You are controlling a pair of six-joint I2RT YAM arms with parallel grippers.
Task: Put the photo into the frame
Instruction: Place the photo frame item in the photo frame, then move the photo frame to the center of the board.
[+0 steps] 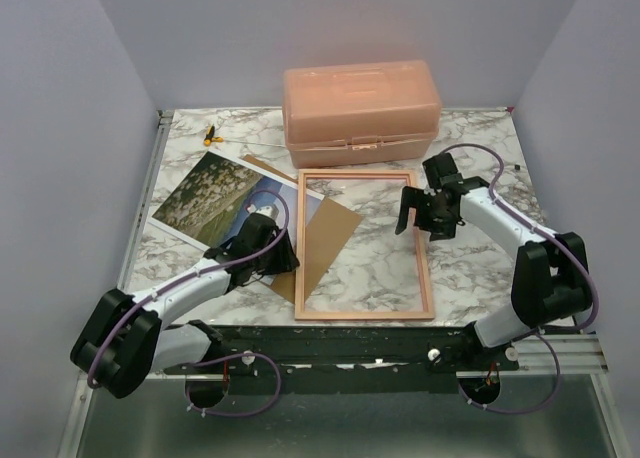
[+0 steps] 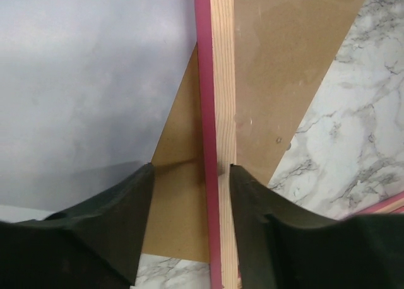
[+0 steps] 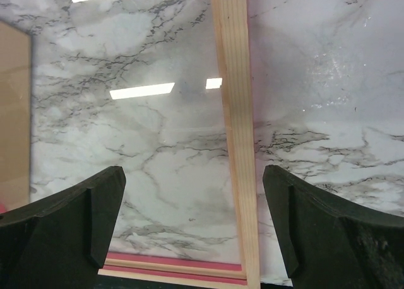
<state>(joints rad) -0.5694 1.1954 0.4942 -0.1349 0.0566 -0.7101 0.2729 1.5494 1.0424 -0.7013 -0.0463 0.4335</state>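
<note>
Marble table (image 1: 480, 138) in top view; salmon-pink lidded box (image 1: 360, 108) at far edge, small yellow-black item (image 1: 211, 134) far left; frame (image 1: 365, 314) lies flat mid-table just in front of box, long sides running near-to-far; brown backing board (image 1: 325, 238) partly under frame's left rail, seen thru the pane; photo (image 1: 205, 193) lies picture-side up, left of frame, angled, its right corner reaching the frame's left rail; L gripper (image 1: 285, 261) low over photo's right end, at frame's left rail; R gripper (image 1: 413, 216) above frame's right rail, far half.

L wrist view: L gripper (image 2: 189, 172) jaws partly apart, straddling frame rail (image 2: 221, 81) w/ pink edge + pale wood; right finger (image 2: 265, 232) up against the wood, left finger (image 2: 120, 219) clear of the pink edge w/ gap between, so not clamped; photo's blue sky (image 2: 95, 81) at left, its edge over backing board (image 2: 284, 62); table (image 2: 353, 125) at right.

R wrist view: R gripper (image 3: 192, 182) jaws wide apart, nothing gripped; frame's wood rail (image 3: 233, 81) runs between fingers (image 3: 315, 226), nearer the right one, touching neither; pane reflects ceiling lights; backing board (image 3: 12, 112) at far left.
</note>
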